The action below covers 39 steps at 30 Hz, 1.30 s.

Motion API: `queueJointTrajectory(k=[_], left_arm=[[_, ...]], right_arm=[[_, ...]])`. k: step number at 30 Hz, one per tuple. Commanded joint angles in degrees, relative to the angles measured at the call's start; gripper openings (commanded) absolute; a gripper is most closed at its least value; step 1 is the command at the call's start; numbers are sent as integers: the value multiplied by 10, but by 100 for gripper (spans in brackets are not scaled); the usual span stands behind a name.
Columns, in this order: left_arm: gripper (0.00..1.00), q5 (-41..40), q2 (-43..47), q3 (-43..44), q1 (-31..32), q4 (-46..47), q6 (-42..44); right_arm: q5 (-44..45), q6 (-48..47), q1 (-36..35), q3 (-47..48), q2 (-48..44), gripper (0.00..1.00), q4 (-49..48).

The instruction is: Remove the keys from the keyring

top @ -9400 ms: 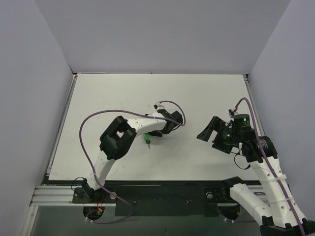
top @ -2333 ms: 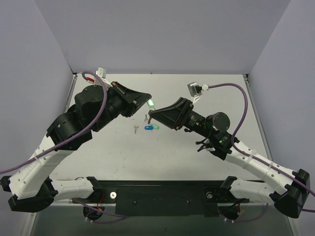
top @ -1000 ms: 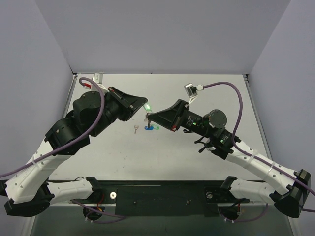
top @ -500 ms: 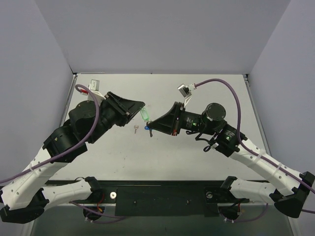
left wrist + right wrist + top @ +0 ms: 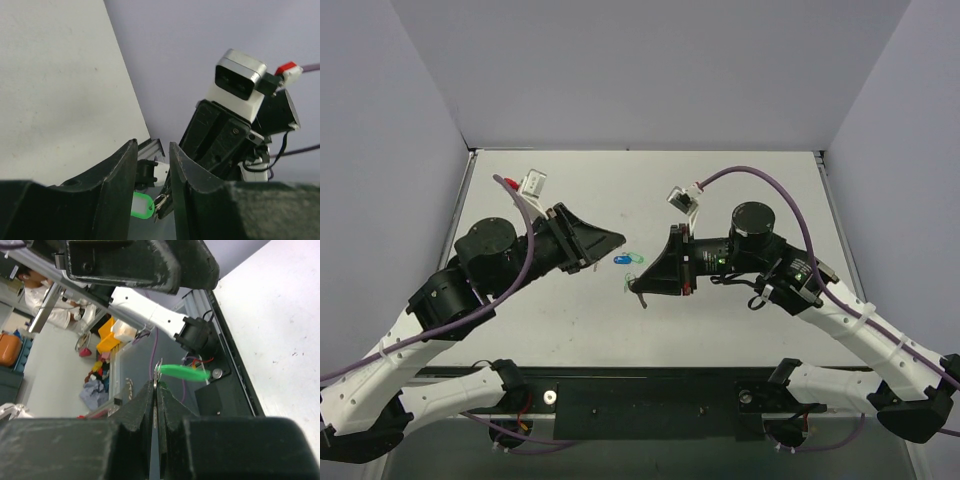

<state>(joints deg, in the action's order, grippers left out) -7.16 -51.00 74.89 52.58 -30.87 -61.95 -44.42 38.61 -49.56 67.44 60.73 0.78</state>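
My right gripper [image 5: 638, 291] hangs above the table's middle, shut on the thin metal keyring [image 5: 157, 369]. The green-headed key [image 5: 182, 372] dangles from that ring and shows beside the right fingertips [image 5: 629, 283]. My left gripper [image 5: 618, 238] points at it from the left and stands apart from it. In the left wrist view its fingers [image 5: 131, 150] stand open with nothing between them; the green head [image 5: 141, 207] and the ring [image 5: 161, 200] show beyond the gap. A blue-headed key [image 5: 622, 259] lies on the white table [image 5: 740, 200] between the two grippers, a small green loop [image 5: 640, 257] beside it.
Grey walls close the table in on the left, back and right. A black rail [image 5: 650, 395] runs along the near edge between the arm bases. Purple cables [image 5: 760, 175] arch over both arms.
My left gripper has opened and let go of the green-headed key. My right gripper has carried the keyring with that key toward the near edge.
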Motion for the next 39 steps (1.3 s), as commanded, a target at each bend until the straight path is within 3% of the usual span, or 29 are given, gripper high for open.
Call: queueJointTrajectory(k=[1,9,39], left_arm=[[42,129,6,1,2,58,111],[42,265,13,-11,2,57,178],[36,343,10,-51,2,89,191]], right_arm=[[-72,-26,-3,32,4,0,41],[-98,-46,-2,49,0,0,80],[-112,-56,-7,72,4,0,106]])
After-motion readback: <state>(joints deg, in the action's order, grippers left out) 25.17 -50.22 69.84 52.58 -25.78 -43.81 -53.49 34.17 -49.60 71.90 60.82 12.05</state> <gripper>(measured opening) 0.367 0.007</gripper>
